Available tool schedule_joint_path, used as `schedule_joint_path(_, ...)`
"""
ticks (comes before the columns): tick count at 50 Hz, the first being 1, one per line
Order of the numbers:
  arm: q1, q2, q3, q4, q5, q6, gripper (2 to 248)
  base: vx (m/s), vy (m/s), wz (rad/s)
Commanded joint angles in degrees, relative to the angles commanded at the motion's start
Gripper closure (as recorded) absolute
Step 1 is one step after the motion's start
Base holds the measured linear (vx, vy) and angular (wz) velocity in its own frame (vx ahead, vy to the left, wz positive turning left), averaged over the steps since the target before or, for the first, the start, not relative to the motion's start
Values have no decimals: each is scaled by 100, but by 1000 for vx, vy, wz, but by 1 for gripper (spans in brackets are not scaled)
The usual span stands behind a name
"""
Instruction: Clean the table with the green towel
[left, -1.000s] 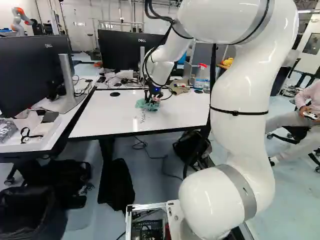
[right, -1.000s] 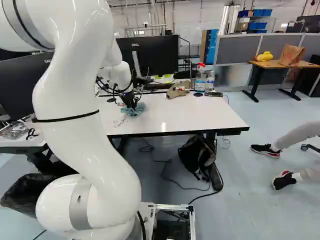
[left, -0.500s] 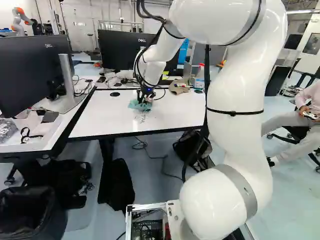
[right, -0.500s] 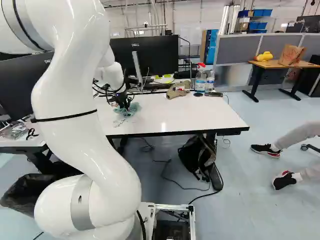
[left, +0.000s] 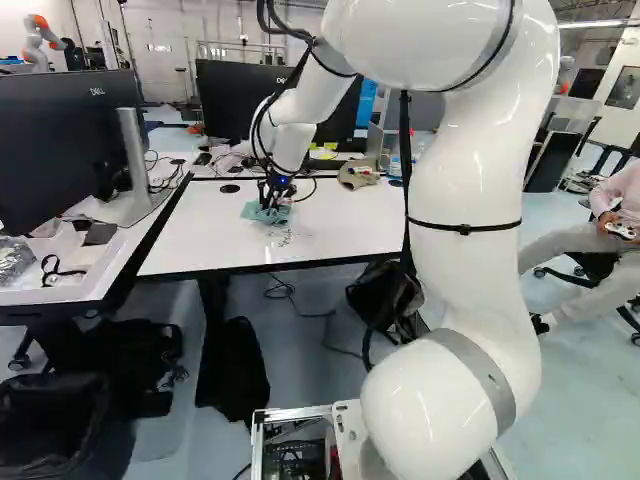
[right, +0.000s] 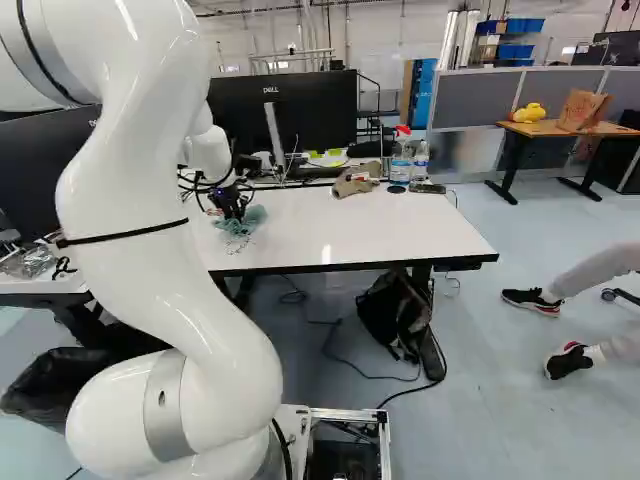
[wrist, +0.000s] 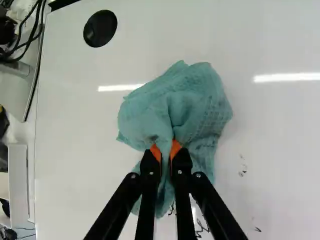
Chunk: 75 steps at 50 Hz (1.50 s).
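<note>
Pinching the green towel (wrist: 175, 107) for wiping dark marks (wrist: 201, 226) off the white table (left: 345, 235)
The gripper (wrist: 166, 151) has its 2 orange pads closed on 1 gathered fold, presumably so loose cloth does the rubbing and cushions the hard tips. The towel lies left of the table's middle; marks show on its near and right sides, likely next to wipe. The wrist view best shows the pinched fold and separate strokes; the right base view shows the spray bottle (right: 401, 160) at the far side, partly hidden behind the arm's cable (left: 405, 190) in the left base view.
</note>
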Motion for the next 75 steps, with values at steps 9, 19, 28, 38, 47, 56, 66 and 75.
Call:
schedule_joint_path(9, 87, 160, 203, 0, 0, 0, 209, 0, 0, 0)
schedule_joint_path(19, 130, 392, 493, 0, 0, 0, 209, 0, 0, 0)
schedule_joint_path(28, 112, 622, 773, 0, 0, 0, 209, 0, 0, 0)
schedule_joint_path(38, 60, 884, 1087, 0, 0, 0, 209, 0, 0, 0)
schedule_joint_path(47, 3, 1129, 1373, 0, 0, 0, 209, 0, 0, 0)
schedule_joint_path(56, -64, 1374, 1651, 0, 0, 0, 209, 0, 0, 0)
schedule_joint_path(66, -199, 1601, 1903, 0, 0, 0, 209, 0, 0, 0)
schedule_joint_path(75, -387, 1706, 2017, 0, 0, 0, 209, 0, 0, 0)
